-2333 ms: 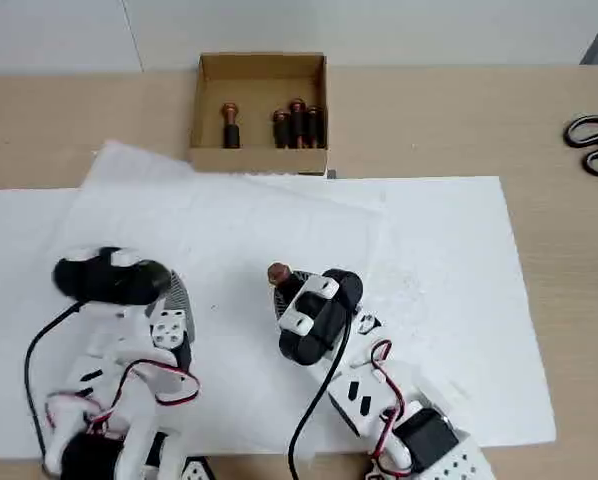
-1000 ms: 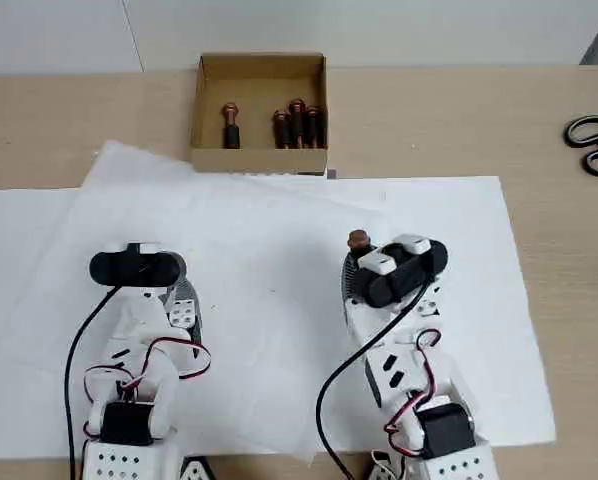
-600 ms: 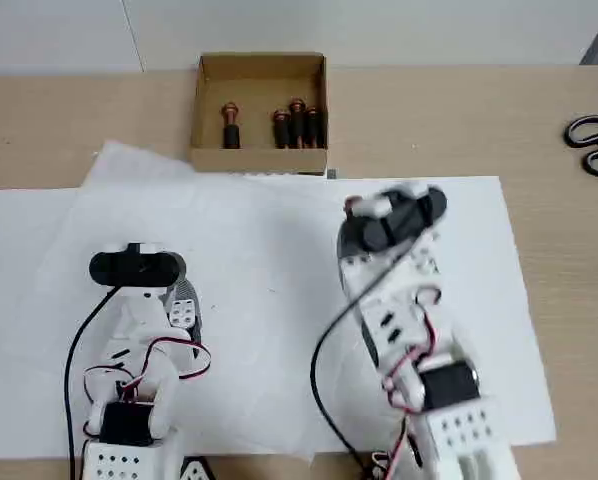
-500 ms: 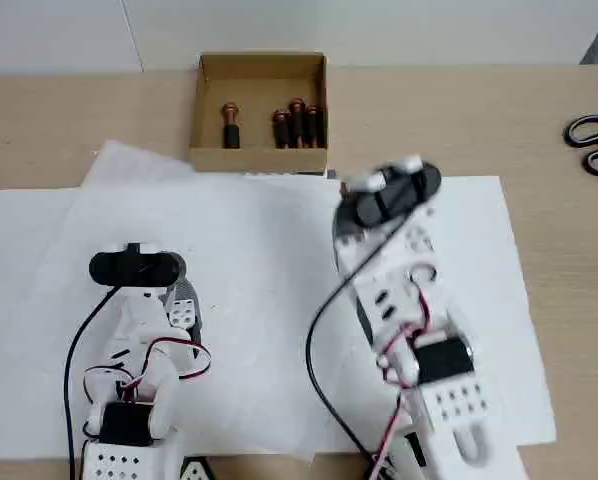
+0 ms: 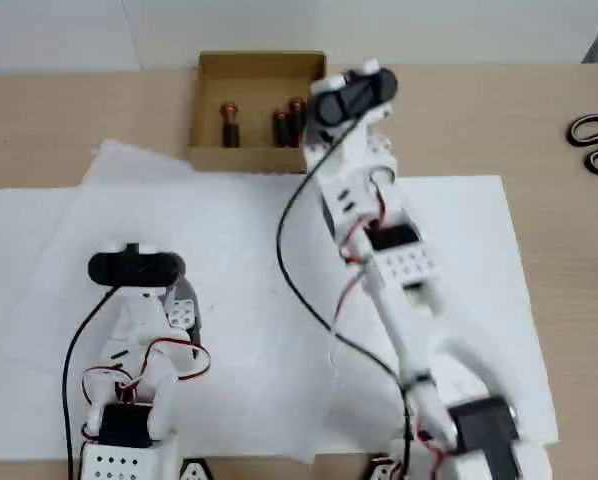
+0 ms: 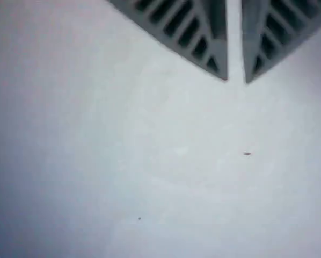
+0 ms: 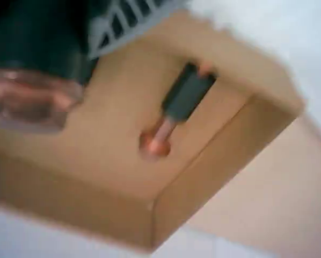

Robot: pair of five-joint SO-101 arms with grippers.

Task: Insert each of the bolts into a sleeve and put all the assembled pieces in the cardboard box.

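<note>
Piece, bolt in sleeve: I judge stiff, light, copper head slick, best held by dark sleeve; right fingers clamped on it over cardboard box; left fingers nearly together.

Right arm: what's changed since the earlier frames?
The right gripper carried its bolt-and-sleeve piece from mid-paper up to the cardboard box. It now holds the piece over the box's right side, not released. The left gripper shifted slightly early on, then kept still over the paper. The pieces in the box and the scissors stayed put.
</note>
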